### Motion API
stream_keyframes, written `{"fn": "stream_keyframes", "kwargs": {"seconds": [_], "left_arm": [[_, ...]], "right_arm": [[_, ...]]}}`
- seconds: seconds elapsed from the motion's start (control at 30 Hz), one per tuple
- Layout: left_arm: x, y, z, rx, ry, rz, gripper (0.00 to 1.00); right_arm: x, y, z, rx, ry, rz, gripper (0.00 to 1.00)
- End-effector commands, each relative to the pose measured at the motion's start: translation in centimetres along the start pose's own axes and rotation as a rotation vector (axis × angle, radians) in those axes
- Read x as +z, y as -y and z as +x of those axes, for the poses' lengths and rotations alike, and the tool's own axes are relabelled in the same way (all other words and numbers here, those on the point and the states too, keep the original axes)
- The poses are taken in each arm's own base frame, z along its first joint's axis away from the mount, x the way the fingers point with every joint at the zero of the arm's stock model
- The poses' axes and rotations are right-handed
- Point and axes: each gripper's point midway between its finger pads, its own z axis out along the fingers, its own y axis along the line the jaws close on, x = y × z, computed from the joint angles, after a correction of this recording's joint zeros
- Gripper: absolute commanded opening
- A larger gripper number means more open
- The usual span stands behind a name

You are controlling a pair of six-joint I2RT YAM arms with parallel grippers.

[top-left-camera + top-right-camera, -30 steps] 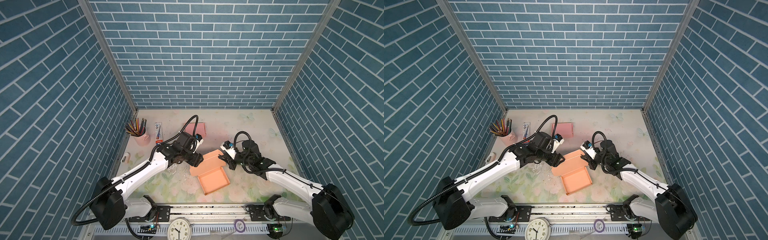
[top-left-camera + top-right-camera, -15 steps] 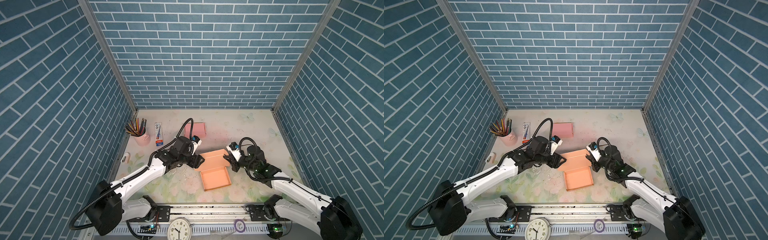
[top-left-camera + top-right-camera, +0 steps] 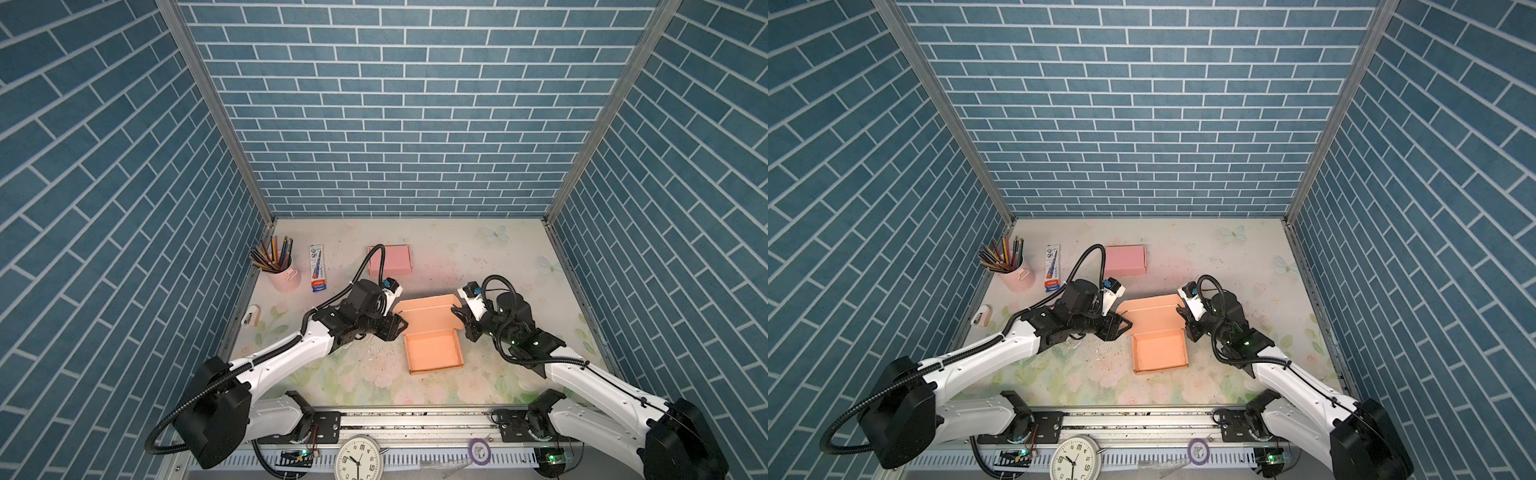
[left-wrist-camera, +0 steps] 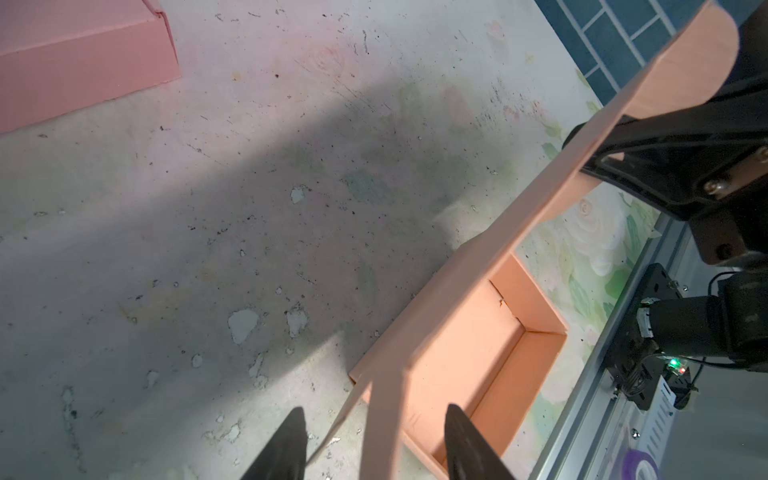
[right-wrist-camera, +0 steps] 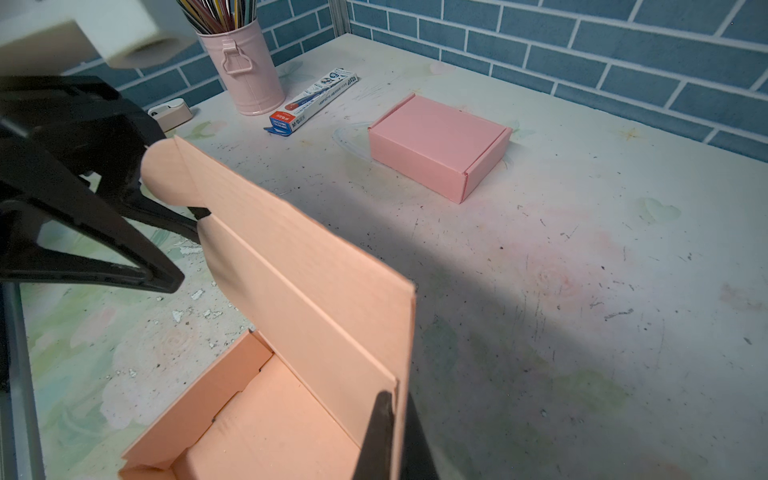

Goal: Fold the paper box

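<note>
Orange paper box (image 3: pixel 432 353) sat mid-tabletop (image 3: pixel 478 257), lower centre of frame in both top views. Its tray was open and plain inside, and the lid (image 5: pixel 299 266) was tilted up with a rounded side flap (image 5: pixel 162 174). My right fingers (image 5: pixel 384 432) were pinched tight on the lid's edge. My left fingers (image 3: pixel 400 325) stood apart, straddling the opposite flap without clamping it. The pen carton (image 3: pixel 318 268) lay left of centre, beside the pencil cup (image 3: pixel 284 274). Its red end read roughly "M&G"; the rest was too small.
</note>
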Motion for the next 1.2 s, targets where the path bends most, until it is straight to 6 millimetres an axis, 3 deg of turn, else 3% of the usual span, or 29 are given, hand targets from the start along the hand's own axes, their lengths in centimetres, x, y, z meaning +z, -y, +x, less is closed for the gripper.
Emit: {"fn": "stream_keyframes", "kwargs": {"seconds": [0.0, 0.3, 0.77, 1.0, 1.17], "left_arm": [[0.0, -0.1, -1.2, 0.012, 0.052, -0.001, 0.50], [0.0, -0.4, -0.5, -0.001, 0.038, -0.015, 0.24], [0.1, -0.7, -0.3, 0.020, 0.023, -0.051, 0.04], [0.1, -0.7, 0.0, 0.039, 0.014, -0.060, 0.03], [-0.1, -0.5, -0.3, 0.049, 0.022, -0.060, 0.02]], "right_arm": [[-0.1, 0.4, 0.3, 0.012, 0.003, 0.022, 0.05], [0.0, 0.5, 0.5, 0.021, -0.009, 0.029, 0.05], [0.1, 0.4, 0.8, 0.033, -0.048, 0.019, 0.11], [-0.5, 0.5, 1.0, 0.053, -0.036, 0.033, 0.21], [-0.5, 0.7, 0.9, 0.067, -0.025, 0.049, 0.20]]}}
